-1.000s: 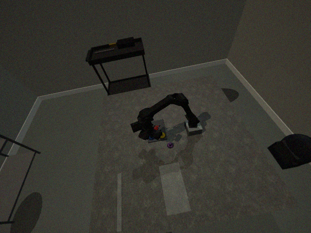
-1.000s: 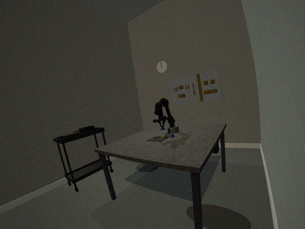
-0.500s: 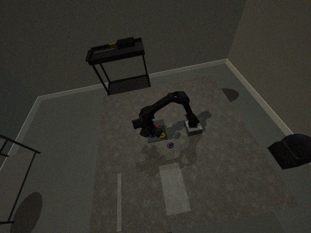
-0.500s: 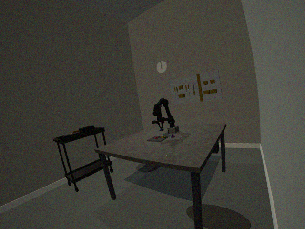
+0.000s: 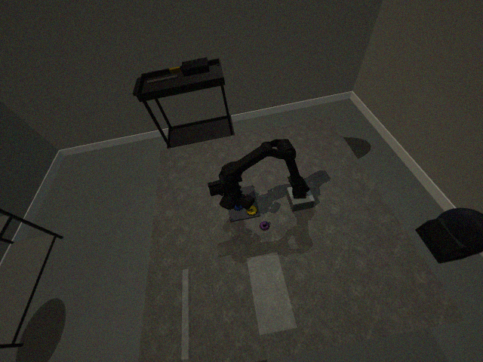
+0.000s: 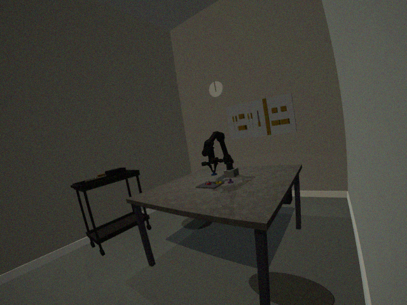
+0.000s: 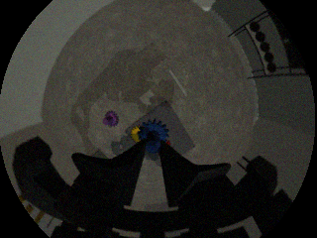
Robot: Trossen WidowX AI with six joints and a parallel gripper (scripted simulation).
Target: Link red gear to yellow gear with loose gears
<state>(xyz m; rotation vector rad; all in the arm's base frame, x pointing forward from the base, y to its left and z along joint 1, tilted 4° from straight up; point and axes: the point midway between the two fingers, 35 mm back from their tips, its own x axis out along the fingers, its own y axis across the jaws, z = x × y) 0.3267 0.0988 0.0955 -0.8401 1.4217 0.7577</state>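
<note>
My gripper is shut on a blue gear and holds it in the air above the grey board. The yellow gear is on the board, partly hidden by the blue gear in the wrist view. The red gear is on the board too; only a bit of red shows in the wrist view, and the arm hides it in the top view. A purple gear stands on the table beside the board. The pegs cannot be made out.
The arm's pale base block stands on the table near the board. The purple gear is the closest loose object beside the board. A dark cart stands off the table by the wall.
</note>
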